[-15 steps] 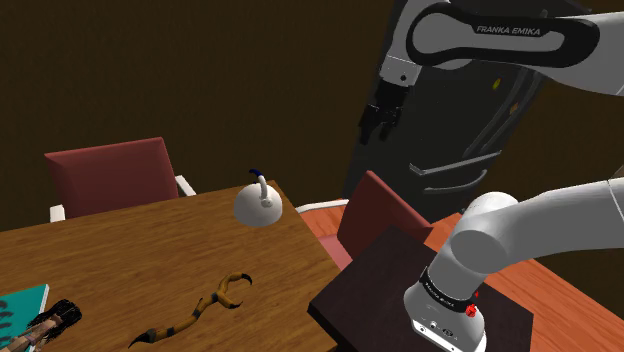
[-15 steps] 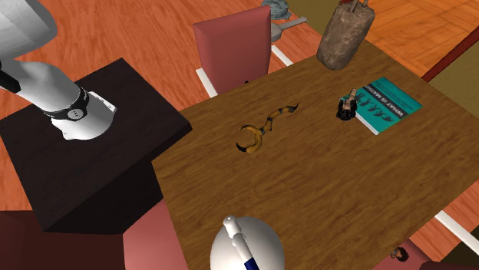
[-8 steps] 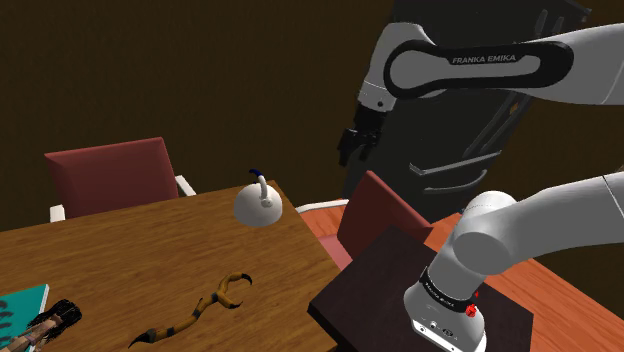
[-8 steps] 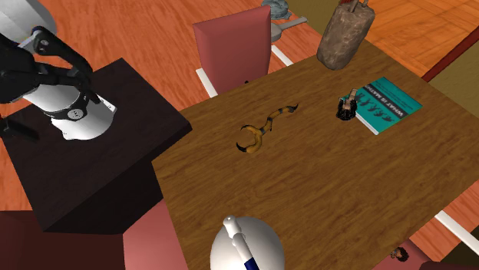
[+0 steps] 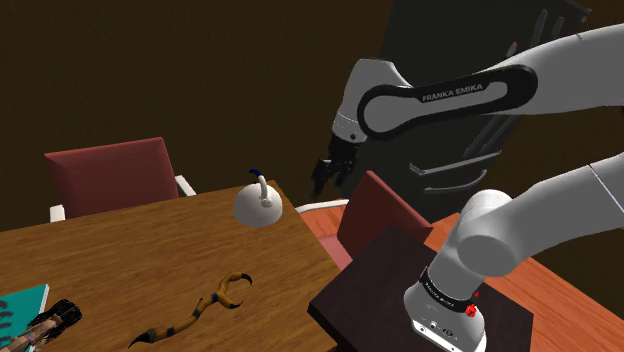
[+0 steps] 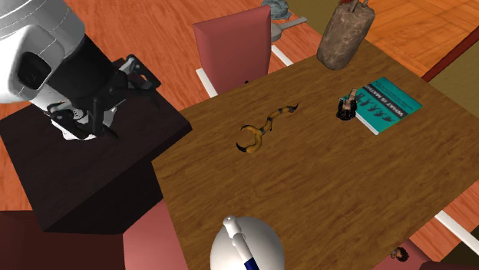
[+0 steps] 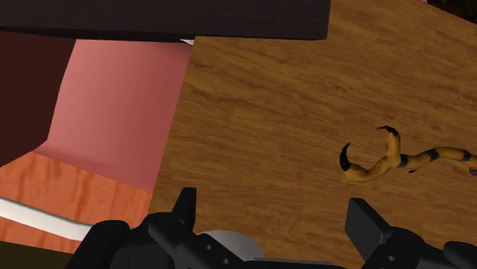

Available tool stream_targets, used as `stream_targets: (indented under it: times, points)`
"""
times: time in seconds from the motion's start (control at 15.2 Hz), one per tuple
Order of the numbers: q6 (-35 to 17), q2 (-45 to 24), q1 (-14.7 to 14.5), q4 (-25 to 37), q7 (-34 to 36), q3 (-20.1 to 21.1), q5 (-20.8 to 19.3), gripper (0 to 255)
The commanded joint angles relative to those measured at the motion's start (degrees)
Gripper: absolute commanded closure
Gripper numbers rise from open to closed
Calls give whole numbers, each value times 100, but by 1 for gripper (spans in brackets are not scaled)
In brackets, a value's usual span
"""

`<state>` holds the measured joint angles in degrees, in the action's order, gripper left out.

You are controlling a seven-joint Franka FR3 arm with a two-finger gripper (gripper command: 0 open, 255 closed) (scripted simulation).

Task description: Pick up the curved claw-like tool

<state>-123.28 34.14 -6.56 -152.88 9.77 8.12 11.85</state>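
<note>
Gripper: fingers spread apart, empty.
Claw tool: flat on wood table, well below gripper, untouched.

The arm's forearm swings down and toward the table. A second ago the gripper hung high up. Now it sits lower and farther to the shoulder view's left, just above the back of the red chair and near the white domed lamp. In the second exterior view the black hand, out of frame a second ago, has come in from the left and looms over the dark stand, pointing toward the table.
</note>
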Motion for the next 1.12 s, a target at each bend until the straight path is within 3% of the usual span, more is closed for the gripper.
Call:
stream_targets:
  times: [0.0, 0.4, 0.66, 0.86, 1.06]
  points:
    - [-480, -324, -126, -88, 118, 189, 138, 0]
    - [-1742, -1405, -422, -100, 462, 718, 401, 0]
    - [-2553, -2265, -538, 63, 776, 1070, 376, 0]
    - [-3121, -2959, -577, 266, 1133, 1314, 145, 0]
    - [-3628, -3680, -637, 533, 1672, 1463, -369, 0]
